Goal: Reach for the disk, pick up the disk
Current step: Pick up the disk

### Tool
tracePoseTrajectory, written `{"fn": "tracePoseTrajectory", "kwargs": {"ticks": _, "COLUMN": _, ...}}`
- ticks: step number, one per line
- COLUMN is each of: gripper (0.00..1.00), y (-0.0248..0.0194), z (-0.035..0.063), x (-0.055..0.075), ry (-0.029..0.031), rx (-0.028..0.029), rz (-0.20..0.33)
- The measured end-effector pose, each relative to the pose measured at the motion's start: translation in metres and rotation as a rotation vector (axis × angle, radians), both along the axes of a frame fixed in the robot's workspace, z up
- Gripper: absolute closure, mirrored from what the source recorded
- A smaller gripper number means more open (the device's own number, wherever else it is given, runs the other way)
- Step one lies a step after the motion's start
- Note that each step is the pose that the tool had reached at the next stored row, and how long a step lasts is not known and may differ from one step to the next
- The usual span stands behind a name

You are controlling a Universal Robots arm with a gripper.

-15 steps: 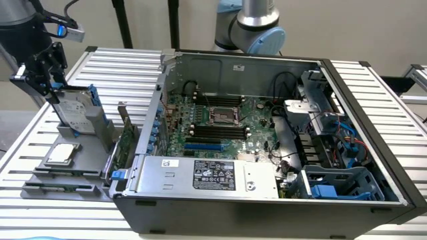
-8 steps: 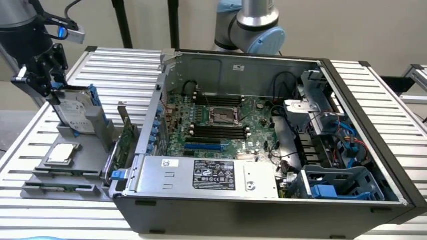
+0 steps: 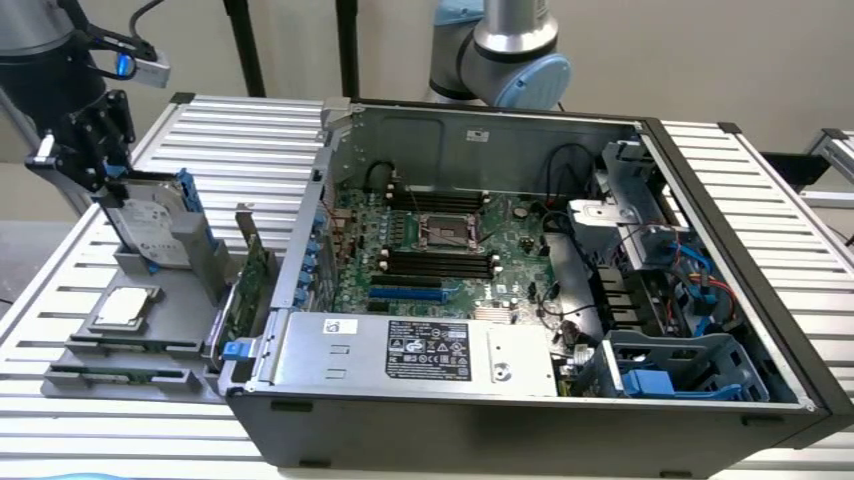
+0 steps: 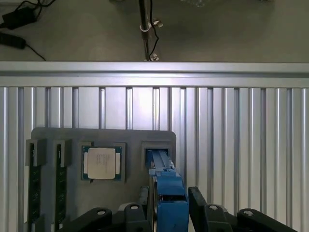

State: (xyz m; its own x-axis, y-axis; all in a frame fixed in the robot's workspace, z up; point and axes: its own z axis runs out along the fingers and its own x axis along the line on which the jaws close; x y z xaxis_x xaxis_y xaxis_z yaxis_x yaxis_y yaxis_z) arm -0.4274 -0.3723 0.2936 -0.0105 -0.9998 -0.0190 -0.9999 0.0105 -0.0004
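Pincer: the pincer [image 3: 111, 188] [image 4: 170, 194] is closing around the disk but still open, hanging straight over the grey holder at the exterior view's left end of the table.
Fingers: one black finger [image 4: 145, 205] is on each side of the disk's upper edge, not yet pressing on it.
Disk: the disk [image 3: 150, 228] [image 4: 166, 181] stands on edge directly beneath the pincer, its top between the fingers but not yet held and its lower end seated in a slot of the holder; it leans slightly in the exterior view.
Disk's look: a silver-grey body with a pale label and blue rails along its edges; the wrist view shows one blue rail end-on.
Holder: the grey holder [image 3: 160, 290] [image 4: 130, 140] sits under the pincer, flat on the table.
Chip: a flat silver square chip [image 3: 123, 305] [image 4: 101, 163] lies in a recess of the holder, just beside the disk's slot and lower than the pincer.
Memory sticks: two memory sticks [image 4: 34, 186] stand in narrow slots beyond the chip, farther from the pincer.
Table: the ribbed metal table [image 3: 254, 130] [image 4: 231, 135] spreads below the pincer.
Computer case: the open computer case [image 3: 467, 125] stands to the pincer's side, toward the exterior view's right, apart from it.
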Motion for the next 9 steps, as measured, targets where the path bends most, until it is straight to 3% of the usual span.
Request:
{"fn": "tracePoseTrajectory", "kwargs": {"ticks": 3, "gripper": 0.66, "y": 0.0, "z": 0.0, "x": 0.0, "ry": 0.0, "rx": 0.0, "rz": 0.0}}
{"fn": "tracePoseTrajectory", "kwargs": {"ticks": 9, "gripper": 0.66, "y": -0.0023, "z": 0.0, "x": 0.0, "ry": 0.0, "rx": 0.0, "rz": 0.0}}
